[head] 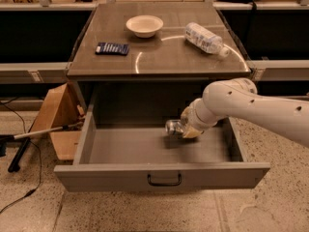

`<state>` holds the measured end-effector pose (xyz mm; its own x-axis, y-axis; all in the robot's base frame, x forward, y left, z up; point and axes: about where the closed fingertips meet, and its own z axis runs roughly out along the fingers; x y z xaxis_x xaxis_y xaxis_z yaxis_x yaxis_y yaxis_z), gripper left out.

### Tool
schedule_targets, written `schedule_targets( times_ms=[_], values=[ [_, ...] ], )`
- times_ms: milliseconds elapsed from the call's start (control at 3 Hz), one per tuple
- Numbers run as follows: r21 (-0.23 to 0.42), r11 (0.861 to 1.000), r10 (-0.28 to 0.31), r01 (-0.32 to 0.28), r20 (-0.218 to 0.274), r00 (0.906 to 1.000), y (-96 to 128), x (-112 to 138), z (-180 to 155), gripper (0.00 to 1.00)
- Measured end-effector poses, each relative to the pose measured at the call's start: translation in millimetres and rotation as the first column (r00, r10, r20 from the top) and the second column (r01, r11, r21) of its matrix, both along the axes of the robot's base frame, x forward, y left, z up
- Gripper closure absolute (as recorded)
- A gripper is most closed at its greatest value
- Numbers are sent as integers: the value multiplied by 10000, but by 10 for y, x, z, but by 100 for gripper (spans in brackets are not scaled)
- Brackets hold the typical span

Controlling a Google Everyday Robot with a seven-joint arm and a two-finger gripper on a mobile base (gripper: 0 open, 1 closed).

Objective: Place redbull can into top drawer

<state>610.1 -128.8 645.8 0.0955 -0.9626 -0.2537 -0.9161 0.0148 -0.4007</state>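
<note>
Speckled stone floor (145, 211) lies nearest the camera, with a thin black cable (19, 197) trailing over it at the left. Just behind stands the top drawer (161, 170), pulled fully out from under the table, its grey front panel carrying a small black handle (164, 180) at the centre. The drawer's interior is a wide grey box with a flat bottom. Over the right half of that bottom is the redbull can (172, 126), lying on its side with one shiny round end turned left, inside the drawer's walls and casting a dark shadow on the bottom just beneath it. The hand (179, 128) is opening around the can from the right, releasing it, and it too sits within the drawer opening, below the table's edge. The white arm (251, 105) reaches in from the right, crossing above the drawer's right wall. To the left of the drawer an open cardboard box (55, 115) leans on the floor, with a pale stick (38, 133) lying beside it. Above, the brown table (159, 57) bears a flat dark blue packet (112, 48) toward the left, a white bowl (144, 25) farther back near the middle, and a clear water bottle (205, 37) lying on its side at the right, all well apart from one another.
</note>
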Motion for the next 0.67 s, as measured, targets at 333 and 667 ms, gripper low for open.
schedule_targets(
  times_ms=[333,667],
  values=[
    [0,10000,1,-1,-1,10000,0,0,0,34],
    [0,10000,1,-1,-1,10000,0,0,0,11]
  ],
)
